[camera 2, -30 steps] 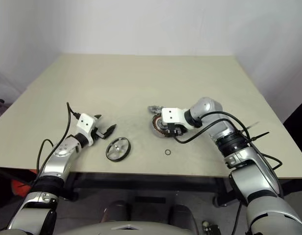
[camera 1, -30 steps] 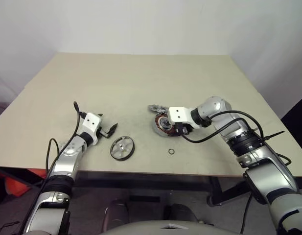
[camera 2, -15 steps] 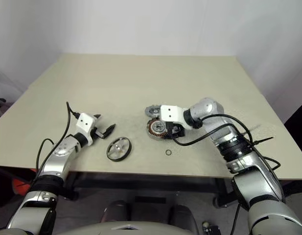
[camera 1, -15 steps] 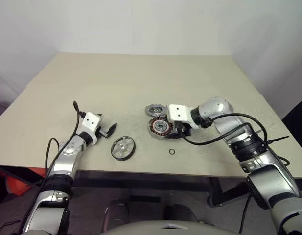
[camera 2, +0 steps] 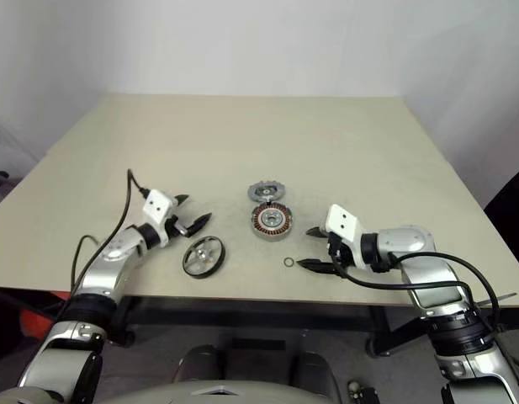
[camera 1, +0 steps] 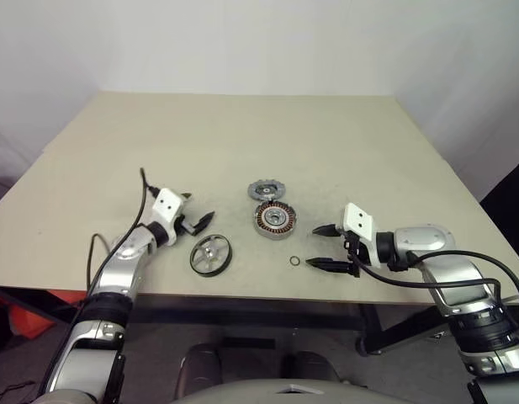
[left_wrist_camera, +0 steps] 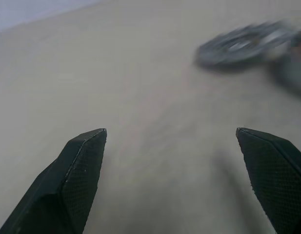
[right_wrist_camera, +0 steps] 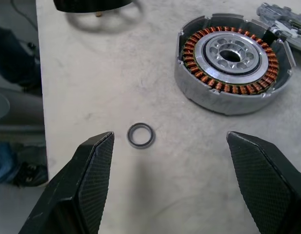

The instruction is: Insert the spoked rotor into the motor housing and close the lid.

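copper-wound motor housing, black-rimmed spoked rotor

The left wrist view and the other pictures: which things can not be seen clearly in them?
- Spoked rotor: out of sight in the left wrist view.
- Lid: cut off by the edge of the right wrist view.
- Small ring: too small in the head views to show detail.
- Motor housing: its underside is hidden against the table.

I see the housing sitting flat on the table, open side up, copper windings ringing a silver hub. The lid, a grey notched disc, lies flat just behind it. The rotor, silver spokes in a black rim, lies flat near the table's front edge, left of the housing.
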Robot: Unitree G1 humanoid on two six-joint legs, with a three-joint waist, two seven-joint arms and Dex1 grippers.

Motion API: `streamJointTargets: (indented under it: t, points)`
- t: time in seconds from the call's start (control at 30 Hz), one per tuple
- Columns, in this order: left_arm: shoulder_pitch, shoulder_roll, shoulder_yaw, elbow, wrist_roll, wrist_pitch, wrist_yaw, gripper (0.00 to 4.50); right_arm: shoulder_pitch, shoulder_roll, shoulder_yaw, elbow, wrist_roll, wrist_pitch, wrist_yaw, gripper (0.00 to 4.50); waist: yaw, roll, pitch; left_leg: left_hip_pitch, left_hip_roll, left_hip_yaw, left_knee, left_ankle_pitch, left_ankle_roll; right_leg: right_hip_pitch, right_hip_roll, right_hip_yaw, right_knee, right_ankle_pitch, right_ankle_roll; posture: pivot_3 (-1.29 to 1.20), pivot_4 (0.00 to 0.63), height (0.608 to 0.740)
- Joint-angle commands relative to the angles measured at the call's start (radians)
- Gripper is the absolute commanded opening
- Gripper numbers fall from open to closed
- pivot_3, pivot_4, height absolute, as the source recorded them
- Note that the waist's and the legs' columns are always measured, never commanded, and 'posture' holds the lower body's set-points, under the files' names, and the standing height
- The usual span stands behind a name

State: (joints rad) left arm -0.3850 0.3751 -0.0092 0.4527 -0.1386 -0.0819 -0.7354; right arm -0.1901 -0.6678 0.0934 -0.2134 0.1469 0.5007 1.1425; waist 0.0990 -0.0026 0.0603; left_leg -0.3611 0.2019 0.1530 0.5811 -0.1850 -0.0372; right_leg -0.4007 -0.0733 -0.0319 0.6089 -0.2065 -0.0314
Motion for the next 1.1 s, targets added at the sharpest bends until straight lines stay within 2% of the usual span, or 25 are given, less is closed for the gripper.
streamJointTargets:
  t: [0.03, 0.23, 0.3, 0.57, 0.67, 0.87, 0.93, 1.1]
  points:
    - [-0.034, 0.03, -0.008, -0.043, -0.011, 0.011, -0.057, 4.5, 0.013, 0.005, 0.012, -0.044, 0.023, 0.015, -0.041, 3.78, -0.002, 0.0, 0.0, 0.001, 0.0, 0.0, 0.0, 0.0, 0.0, 0.001, 0.0, 0.0, 0.0, 0.0, 0.0, 0.0, 0.0, 0.74]
    - [-0.057, 0.04, -0.002, -0.024, -0.003, 0.008, -0.07, 4.5, 0.01, 0.055, 0.095, 0.031, -0.03, -0.028, -0.138, 3.78, -0.001, 0.0, 0.0, 0.002, 0.0, 0.0, -0.001, 0.0, 0.0, 0.001, 0.0, 0.001, 0.0, 0.001, -0.001, 0.0, 0.0, 0.74]
    - [-0.051, 0.041, -0.001, -0.024, -0.001, 0.004, -0.067, 4.5, 0.011, 0.062, 0.108, 0.036, -0.032, -0.035, -0.153, 3.78, -0.001, 0.0, 0.0, 0.001, -0.001, 0.0, -0.001, 0.0, 0.0, 0.001, 0.0, 0.001, 0.0, 0.003, -0.005, 0.0, 0.0, 0.74]
    - [-0.034, 0.046, 0.002, -0.028, 0.006, -0.006, -0.047, 4.5, 0.014, 0.05, 0.124, 0.08, -0.039, -0.062, -0.177, 3.78, -0.001, 0.0, 0.0, 0.001, -0.001, 0.0, -0.001, 0.0, 0.001, 0.001, 0.0, 0.001, -0.001, 0.003, -0.004, 0.0, 0.0, 0.74]
    - [-0.035, 0.047, 0.004, -0.026, 0.007, -0.007, -0.041, 4.5, 0.009, 0.048, 0.123, 0.098, -0.04, -0.072, -0.177, 3.22, -0.001, 0.0, 0.0, 0.001, -0.001, 0.0, -0.001, 0.0, 0.0, 0.001, 0.0, 0.001, -0.001, 0.001, -0.002, 0.0, 0.0, 0.74]
    - [-0.038, 0.05, 0.005, -0.021, 0.008, -0.01, -0.03, 4.5, 0.001, 0.052, 0.135, 0.121, -0.047, -0.083, -0.189, 1.18, -0.001, 0.0, 0.0, 0.002, -0.001, 0.0, -0.001, 0.0, 0.0, 0.003, 0.0, 0.001, -0.001, 0.0, 0.0, 0.0, 0.0, 0.74]
    - [-0.039, 0.051, 0.005, -0.019, 0.009, -0.013, -0.028, 4.5, -0.001, 0.051, 0.137, 0.125, -0.047, -0.085, -0.19, 0.66, -0.001, 0.0, 0.0, 0.003, -0.001, 0.0, -0.001, 0.0, 0.0, 0.003, 0.0, 0.001, -0.001, 0.0, -0.001, 0.0, 0.0, 0.74]
    - [-0.044, 0.052, 0.003, -0.011, 0.012, -0.016, -0.021, 4.5, -0.019, 0.046, 0.114, 0.138, -0.042, -0.08, -0.202, 0.66, -0.001, 0.0, 0.0, 0.005, -0.001, 0.0, -0.001, 0.0, 0.0, 0.005, 0.0, 0.001, -0.001, 0.0, 0.001, 0.0, 0.0, 0.74]
